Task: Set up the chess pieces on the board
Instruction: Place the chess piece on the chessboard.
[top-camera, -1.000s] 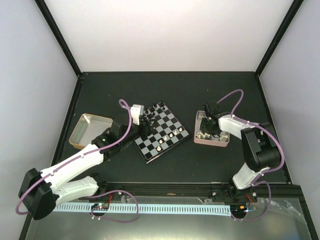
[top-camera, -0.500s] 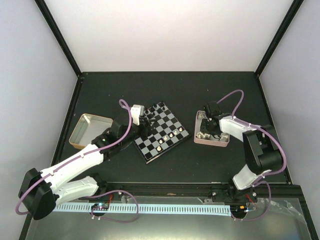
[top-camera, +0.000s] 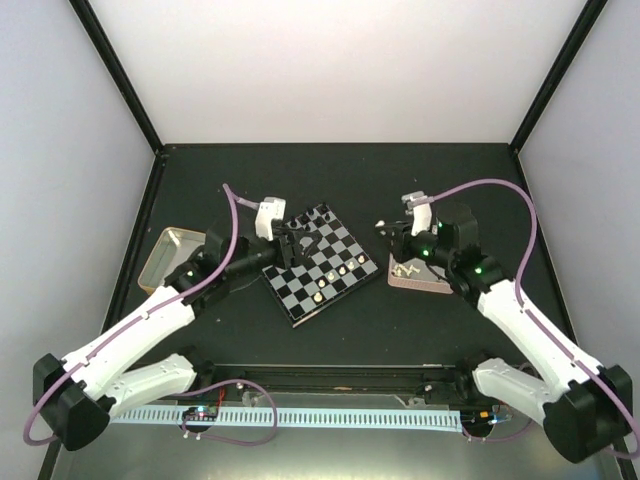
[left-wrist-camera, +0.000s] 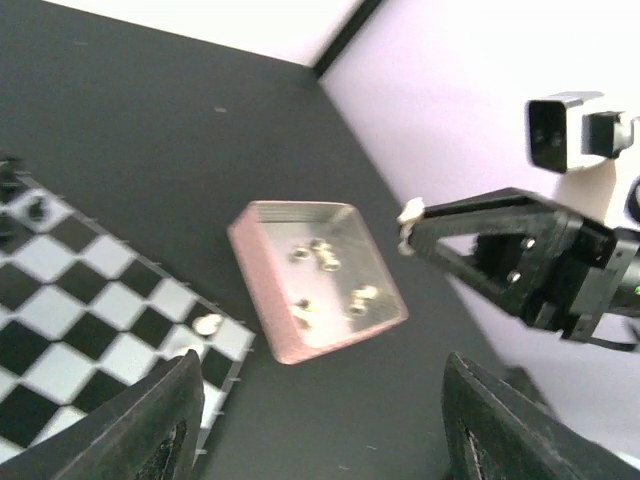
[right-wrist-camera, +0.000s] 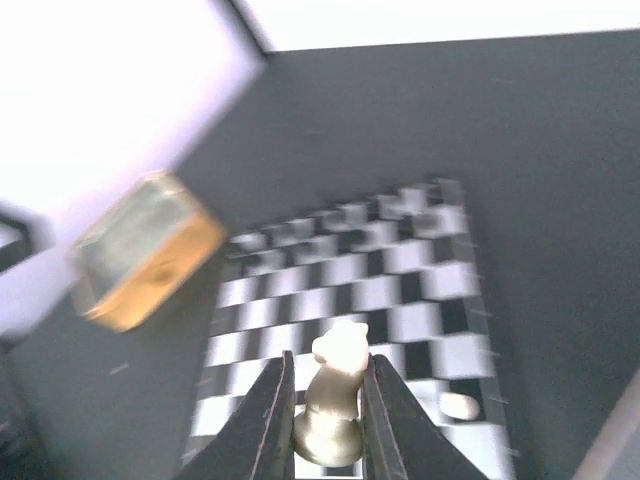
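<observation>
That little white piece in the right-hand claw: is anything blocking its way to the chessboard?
Nothing visible does. The cream-white chess piece is pinched in the right claw, and only bare black tabletop lies between it and the small black-and-white chessboard. The left claw hovers over the board's far-left corner.

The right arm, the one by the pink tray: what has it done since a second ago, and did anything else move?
The right pincer rose out of the pink tray, now clamped on a cream chess piece, and swung left toward the board. The left pincer, open, shifted slightly at the board's far-left corner. Board, tray and metal tin stayed put.
</observation>
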